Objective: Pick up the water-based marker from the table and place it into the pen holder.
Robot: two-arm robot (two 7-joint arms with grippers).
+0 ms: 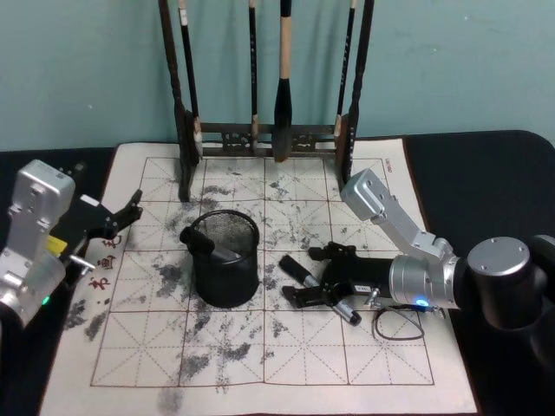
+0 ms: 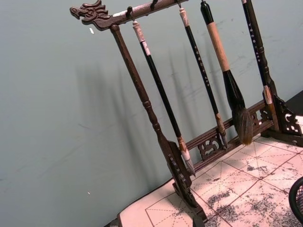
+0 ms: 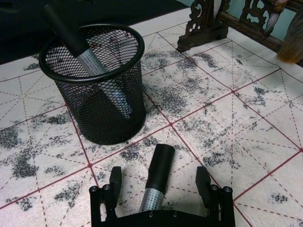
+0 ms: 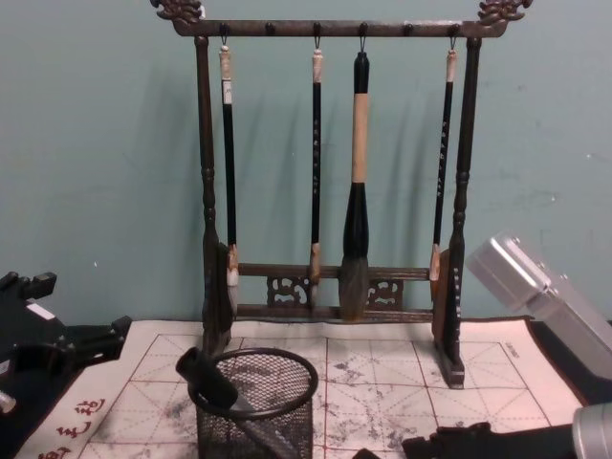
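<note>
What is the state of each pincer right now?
Left pincer: cannot be told.
Right pincer: open around the marker, not gripping it.

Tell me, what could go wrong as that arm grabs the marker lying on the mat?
The right gripper has its jaws open either side of the water-based marker; being round, it might roll or slip as they close. The pen holder already holds a leaning marker, which may block the new one, and a bump could tip the holder. The left gripper sits idle at the left edge of the calligraphy mat.
</note>
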